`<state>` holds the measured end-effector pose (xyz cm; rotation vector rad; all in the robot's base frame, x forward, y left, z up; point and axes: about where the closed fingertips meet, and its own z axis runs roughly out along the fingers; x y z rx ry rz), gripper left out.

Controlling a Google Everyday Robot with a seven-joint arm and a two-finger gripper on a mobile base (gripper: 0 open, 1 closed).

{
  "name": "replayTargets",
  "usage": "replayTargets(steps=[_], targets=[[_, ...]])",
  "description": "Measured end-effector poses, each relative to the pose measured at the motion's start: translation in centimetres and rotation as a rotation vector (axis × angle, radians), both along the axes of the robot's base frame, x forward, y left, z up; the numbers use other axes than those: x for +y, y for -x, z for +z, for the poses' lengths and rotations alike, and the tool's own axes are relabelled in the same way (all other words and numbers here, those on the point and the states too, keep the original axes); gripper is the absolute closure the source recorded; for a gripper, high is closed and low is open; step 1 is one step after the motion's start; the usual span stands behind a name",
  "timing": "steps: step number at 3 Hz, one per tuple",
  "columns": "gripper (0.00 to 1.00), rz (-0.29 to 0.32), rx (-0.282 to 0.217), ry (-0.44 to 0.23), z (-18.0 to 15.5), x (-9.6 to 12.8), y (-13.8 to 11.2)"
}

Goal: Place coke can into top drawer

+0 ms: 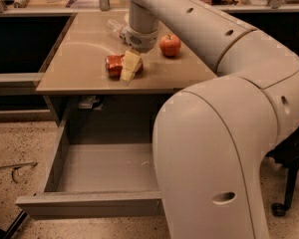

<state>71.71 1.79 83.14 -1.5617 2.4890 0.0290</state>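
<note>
Tan tabletop [79,59], dented red coke can [113,65], cream pincer [128,69] over it, grip unclear

Single view only, set high behind arm [224,148], angled down and forward. Very near: arm fills right foreground. Tabletop [79,68] upper centre, open top drawer [104,168] below. Gripper [128,69] mid-tabletop, at coke can [113,65].
</note>
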Motion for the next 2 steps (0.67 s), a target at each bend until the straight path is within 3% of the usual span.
replayTargets(steps=[2], targets=[[0.0,0.032,-0.003,0.004,-0.17,0.81,-0.5]])
